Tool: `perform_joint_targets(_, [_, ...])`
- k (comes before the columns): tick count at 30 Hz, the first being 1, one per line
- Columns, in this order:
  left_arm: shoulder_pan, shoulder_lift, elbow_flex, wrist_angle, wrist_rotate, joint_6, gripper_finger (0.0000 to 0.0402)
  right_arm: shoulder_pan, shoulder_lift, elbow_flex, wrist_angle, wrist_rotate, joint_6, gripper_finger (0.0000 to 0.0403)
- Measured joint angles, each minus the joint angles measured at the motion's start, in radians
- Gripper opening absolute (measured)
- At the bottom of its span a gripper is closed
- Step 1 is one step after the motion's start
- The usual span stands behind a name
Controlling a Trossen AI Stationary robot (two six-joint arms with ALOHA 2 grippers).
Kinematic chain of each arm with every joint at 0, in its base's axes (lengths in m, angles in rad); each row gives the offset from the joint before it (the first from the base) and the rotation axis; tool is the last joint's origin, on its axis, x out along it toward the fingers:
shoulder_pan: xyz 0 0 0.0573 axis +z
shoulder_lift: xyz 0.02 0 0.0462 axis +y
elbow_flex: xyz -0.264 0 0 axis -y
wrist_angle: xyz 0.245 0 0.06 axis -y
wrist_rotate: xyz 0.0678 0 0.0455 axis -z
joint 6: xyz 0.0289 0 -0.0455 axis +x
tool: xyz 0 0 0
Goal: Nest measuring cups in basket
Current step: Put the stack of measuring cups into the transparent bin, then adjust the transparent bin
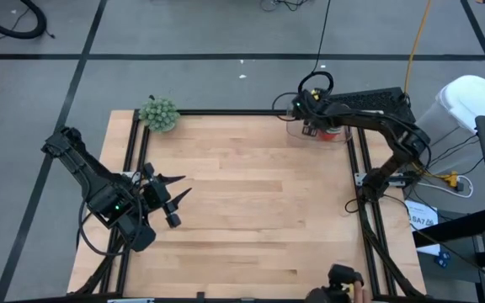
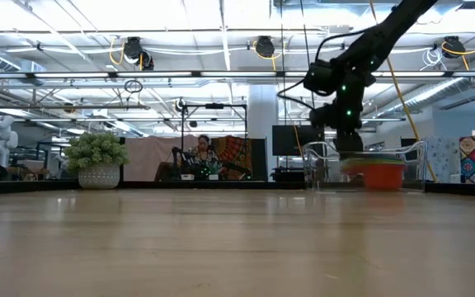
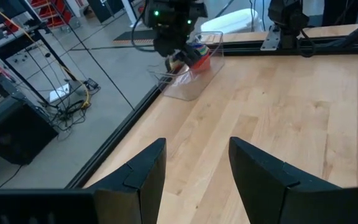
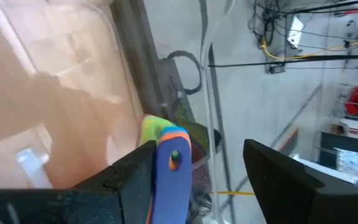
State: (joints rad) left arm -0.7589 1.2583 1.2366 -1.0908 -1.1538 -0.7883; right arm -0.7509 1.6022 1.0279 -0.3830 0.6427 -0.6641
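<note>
- Right claw point(image 4: 197, 180) spread apart above stacked cups point(image 4: 169, 155) in clear basket point(image 3: 188, 87); blue handle beside one finger, snag on retreat possible.
- Left claw point(image 1: 179, 190) spread, empty, well apart.

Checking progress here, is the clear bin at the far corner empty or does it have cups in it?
Not empty. The bin holds stacked cups, orange and red showing through its wall.

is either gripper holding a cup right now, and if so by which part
Left gripper: open over bare table, holding nothing. Right gripper: above the basket; a blue measuring cup handle lies against one finger, but the jaws stand apart, so a hold cannot be told.
</note>
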Motion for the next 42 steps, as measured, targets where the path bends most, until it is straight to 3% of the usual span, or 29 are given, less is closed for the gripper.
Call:
perform_joint_targets(12, [0.0,0.0,0.0,0.001,0.0,-0.001,0.0179,0.0,-0.051,0.0,-0.05,-0.126,0.052,0.0234])
perform_joint_targets(19, [0.0,0.0,0.0,0.003,0.0,-0.001,0.0179,-0.008,-0.051,0.0,-0.051,-0.12,0.058,0.0233])
perform_joint_targets(29, [0.014,0.0,0.0,0.003,0.0,0.005,0.0179,-0.083,-0.058,0.015,-0.271,-0.177,0.287,0.0223])
perform_joint_targets(33, [0.028,0.0,0.0,0.004,0.0,0.012,0.0179,-0.1,-0.092,0.028,-0.3,-0.182,0.294,0.0222])
perform_joint_targets(37, [0.042,0.0,0.0,0.014,0.0,0.022,0.0179,-0.108,-0.155,0.03,-0.309,-0.28,0.345,0.0221])
perform_joint_targets(42, [0.06,0.0,0.0,0.093,0.001,0.114,0.0179,-0.107,-0.227,0.03,-0.33,-0.306,0.36,0.0221])
